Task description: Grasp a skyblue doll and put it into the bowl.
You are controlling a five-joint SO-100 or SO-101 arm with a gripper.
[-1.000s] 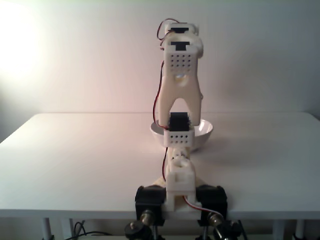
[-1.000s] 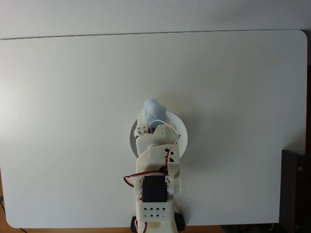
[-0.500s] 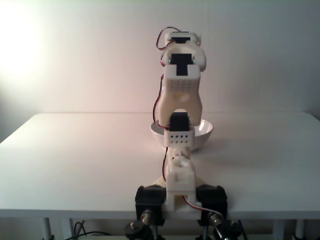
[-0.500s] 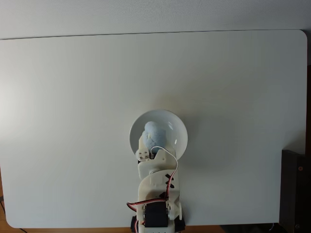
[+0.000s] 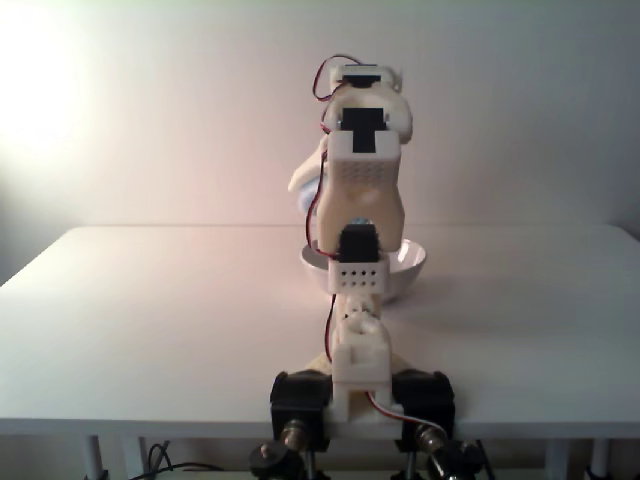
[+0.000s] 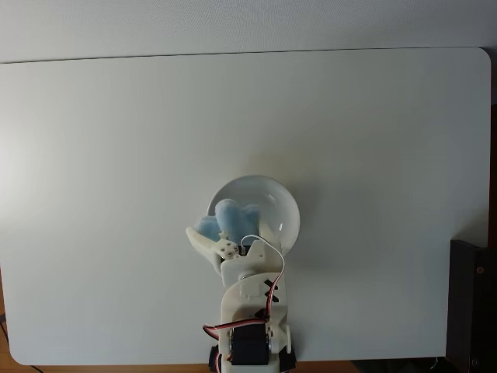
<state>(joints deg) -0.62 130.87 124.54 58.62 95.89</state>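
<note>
The gripper [image 6: 211,235], jaws spread, hangs over the bowl [image 6: 283,203] — the skyblue doll [image 6: 231,219] between them should drop cleanly inside.

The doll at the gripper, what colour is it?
Pale sky blue; the doll shows best in the fixed view from above.

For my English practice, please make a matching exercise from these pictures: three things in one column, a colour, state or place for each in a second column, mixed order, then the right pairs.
Things:
1. skyblue doll
2. bowl
3. gripper
4. table

Descriptions:
A. round, white, standing in front of the arm's base
B. open, one finger swung out to the left in the top-down fixed view
C. pale blue, over the bowl's left part, against the gripper
D. broad white surface carrying everything

Pairs: 1-C, 2-A, 3-B, 4-D
</note>
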